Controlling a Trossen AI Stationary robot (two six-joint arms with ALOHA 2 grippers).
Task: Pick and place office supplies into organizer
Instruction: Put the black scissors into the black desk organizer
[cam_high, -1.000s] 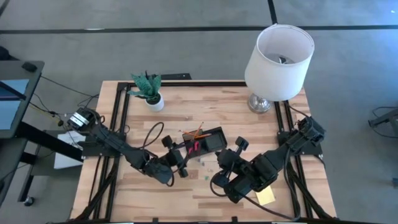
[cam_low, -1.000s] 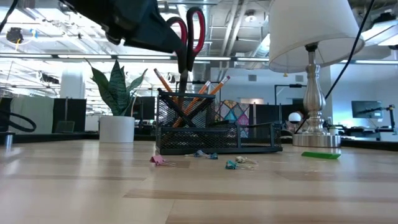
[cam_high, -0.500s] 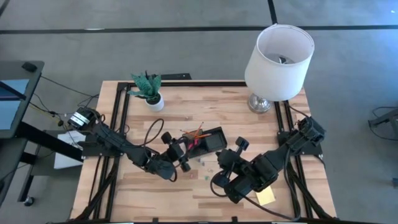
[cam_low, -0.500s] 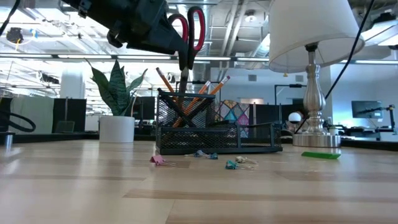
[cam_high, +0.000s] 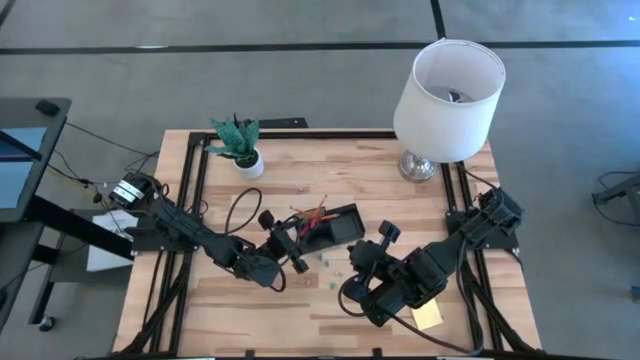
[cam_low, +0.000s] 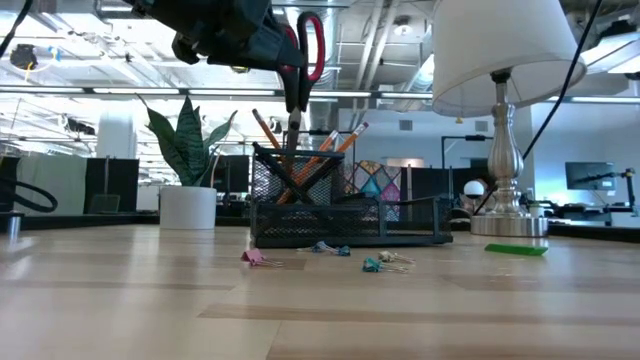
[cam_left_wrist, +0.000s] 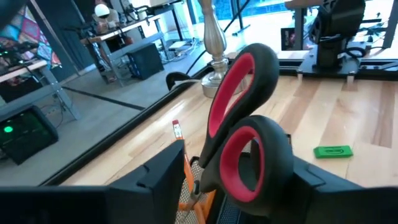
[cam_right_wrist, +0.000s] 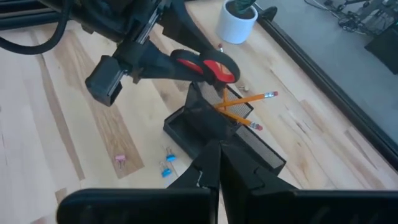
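Standing blades-down in the mesh cup of the black organizer (cam_low: 345, 222), red-handled scissors (cam_low: 303, 62) have their handles between the left gripper (cam_low: 285, 45) fingers, which are closing on them. Orange pencils (cam_low: 335, 148) lean in the same cup. Binder clips (cam_low: 380, 263) lie on the table (cam_low: 150, 300) just in front. Right gripper (cam_right_wrist: 214, 171) hovers nearby, closed and empty.

Table (cam_high: 330, 300): pale wood planks, smooth, faint sheen. Organizer (cam_low: 345, 220): black wire mesh, matt. Scissors (cam_left_wrist: 239, 134): glossy plastic handles, red inside, black outside. Lamp base (cam_low: 508, 150): polished metal; shade (cam_high: 448, 85): white cloth.
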